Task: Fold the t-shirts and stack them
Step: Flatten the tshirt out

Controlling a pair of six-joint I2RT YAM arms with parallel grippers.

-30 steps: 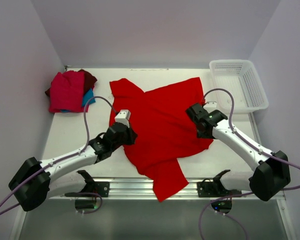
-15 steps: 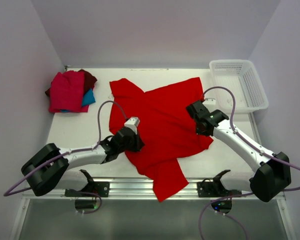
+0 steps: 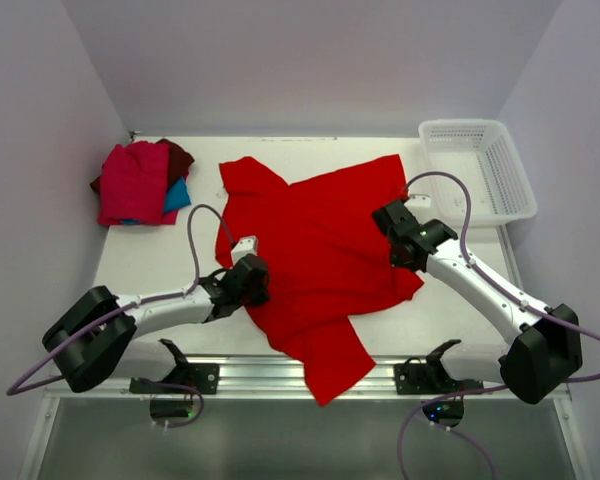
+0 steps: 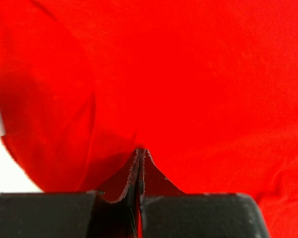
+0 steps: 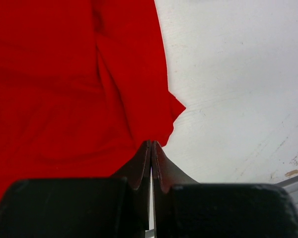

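Top external view: arms outstretched low; left fingers (image 4: 129,178) press on and right fingers (image 5: 139,171) hover above red t-shirt (image 3: 320,240).

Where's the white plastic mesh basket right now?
Top view: the white plastic mesh basket sits in the far right corner, just right of the large red t-shirt.

White table (image 3: 130,262) carries spread red t-shirt (image 3: 320,240); folded shirt pile (image 3: 135,185); mesh basket (image 3: 480,170).

You've got a red shirt (image 3: 320,240) in soft matt cloth, lightly creased. Your table (image 5: 238,74) is white, matt, scuffed in spots. The basket (image 3: 515,190) is white plastic mesh. The left gripper (image 4: 139,152) is matt black, rough-edged at the tips.
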